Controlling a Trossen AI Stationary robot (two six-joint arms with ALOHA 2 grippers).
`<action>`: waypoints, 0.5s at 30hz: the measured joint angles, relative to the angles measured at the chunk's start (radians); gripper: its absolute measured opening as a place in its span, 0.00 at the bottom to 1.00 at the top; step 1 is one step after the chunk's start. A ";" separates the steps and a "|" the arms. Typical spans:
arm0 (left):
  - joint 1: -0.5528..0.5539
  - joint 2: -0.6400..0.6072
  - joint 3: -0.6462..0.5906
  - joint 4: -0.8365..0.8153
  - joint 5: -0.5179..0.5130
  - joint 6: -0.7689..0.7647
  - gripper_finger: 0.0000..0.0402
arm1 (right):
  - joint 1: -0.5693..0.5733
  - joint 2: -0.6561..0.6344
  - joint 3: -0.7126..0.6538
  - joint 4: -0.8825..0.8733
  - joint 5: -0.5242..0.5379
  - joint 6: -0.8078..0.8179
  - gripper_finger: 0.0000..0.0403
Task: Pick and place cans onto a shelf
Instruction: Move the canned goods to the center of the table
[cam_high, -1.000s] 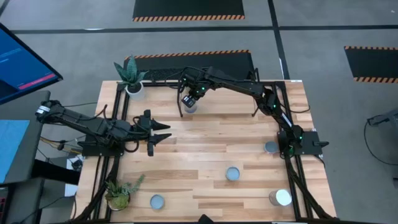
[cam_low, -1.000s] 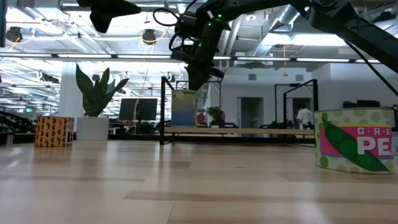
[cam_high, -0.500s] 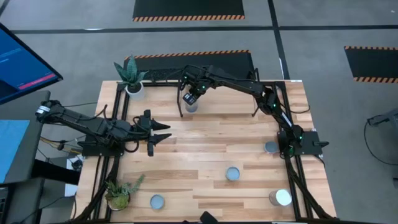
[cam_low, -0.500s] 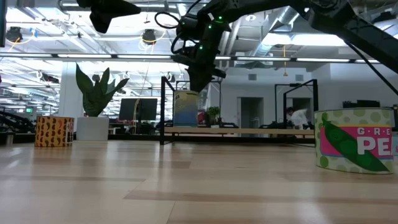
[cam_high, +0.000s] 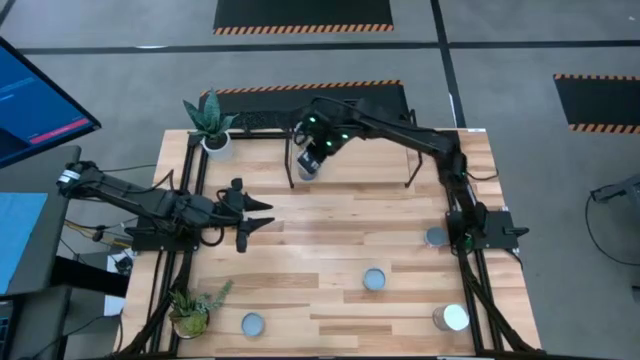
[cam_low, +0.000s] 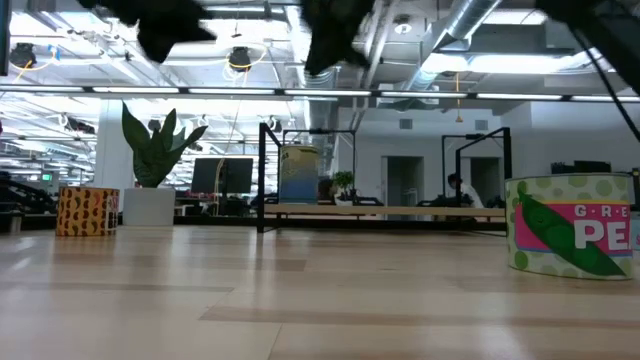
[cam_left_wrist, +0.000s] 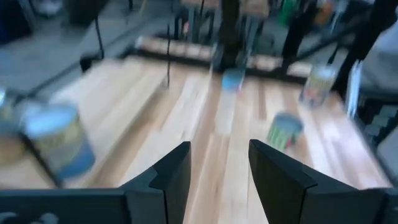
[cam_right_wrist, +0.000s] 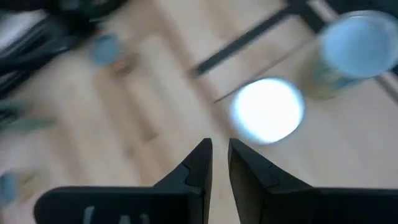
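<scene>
A can (cam_high: 308, 169) with a shiny top stands upright on the left end of the light-wood shelf (cam_high: 370, 165) at the table's far side; it also shows in the low view (cam_low: 298, 175). My right gripper (cam_high: 316, 157) hovers above it and a little to its right, empty, its fingers (cam_right_wrist: 219, 155) almost together. The right wrist view shows this bright can top (cam_right_wrist: 267, 111) below, and a second can (cam_right_wrist: 357, 53) beside it. My left gripper (cam_high: 262, 212) waits open and empty over the table's left part, and its fingers show in the left wrist view (cam_left_wrist: 219, 168).
More cans stand on the tabletop: one at the right edge (cam_high: 435, 237), one in the middle (cam_high: 373, 278), two near the front (cam_high: 252, 323) (cam_high: 452, 318). Two plant pots (cam_high: 213, 140) (cam_high: 190, 320) stand at the left. A green-labelled can (cam_low: 570, 225) shows close in the low view.
My right gripper has risen from just above the can on the shelf and drifted a little toward the table's right, almost leaving the low view at its top. The can stays upright on the shelf.
</scene>
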 joint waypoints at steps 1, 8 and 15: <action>0.000 -0.009 0.000 -0.050 0.002 -0.017 0.38 | 0.020 -0.027 0.000 -0.024 -0.007 0.006 0.19; 0.003 -0.067 0.000 -0.478 -0.056 -0.265 0.38 | 0.190 -0.204 0.000 -0.188 0.069 0.050 0.19; 0.005 -0.081 0.000 -0.961 -0.010 -0.426 0.19 | 0.363 -0.304 0.000 -0.317 0.351 0.241 0.19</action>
